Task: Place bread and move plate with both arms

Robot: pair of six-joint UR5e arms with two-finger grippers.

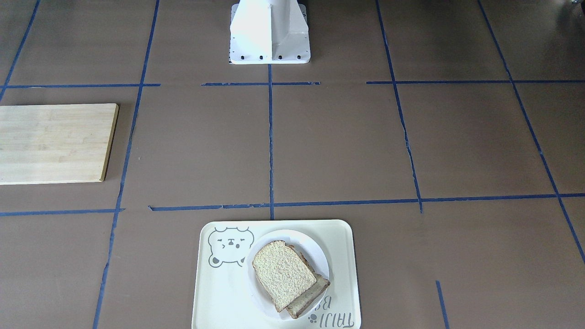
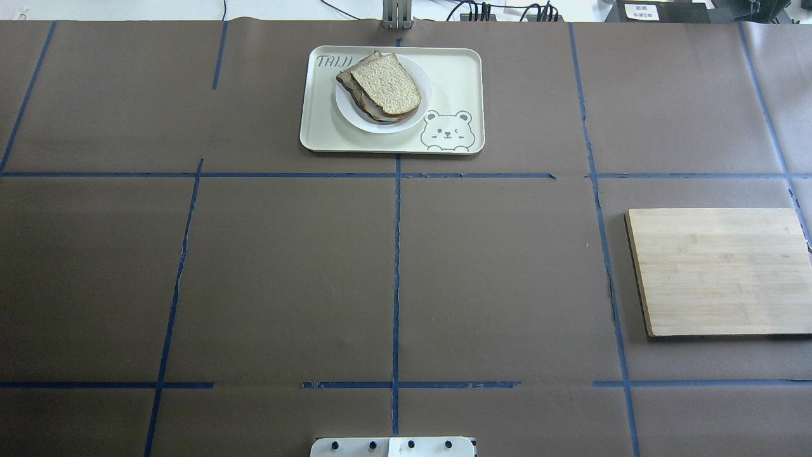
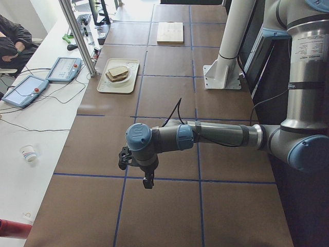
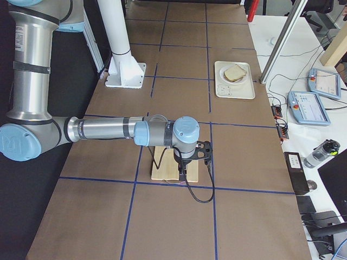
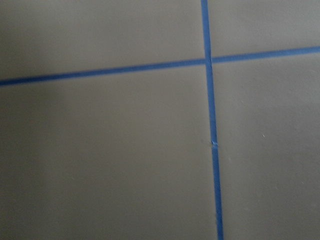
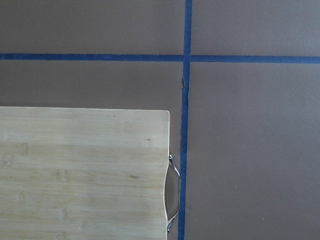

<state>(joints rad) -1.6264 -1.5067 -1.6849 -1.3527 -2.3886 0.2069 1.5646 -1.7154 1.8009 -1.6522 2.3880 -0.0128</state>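
Observation:
The bare bread (image 1: 283, 273) lies on top of a second slice on the small white plate (image 1: 311, 249). The plate sits on the cream bear tray (image 1: 338, 237) at the table edge far from the robot. The overhead view also shows the bread (image 2: 386, 84), plate (image 2: 355, 120) and tray (image 2: 457, 70). My left gripper (image 3: 149, 182) hangs above bare table, far from the tray. My right gripper (image 4: 182, 173) hangs over the wooden board. Both show only in the side views, so I cannot tell whether they are open or shut. Neither wrist view shows fingers.
A wooden cutting board (image 2: 720, 270) lies on my right side of the table; its corner fills the lower left of the right wrist view (image 6: 82, 175). The white robot base (image 1: 269, 32) stands at the near edge. Blue tape lines cross the brown table. Tablets and cables lie beyond the tray.

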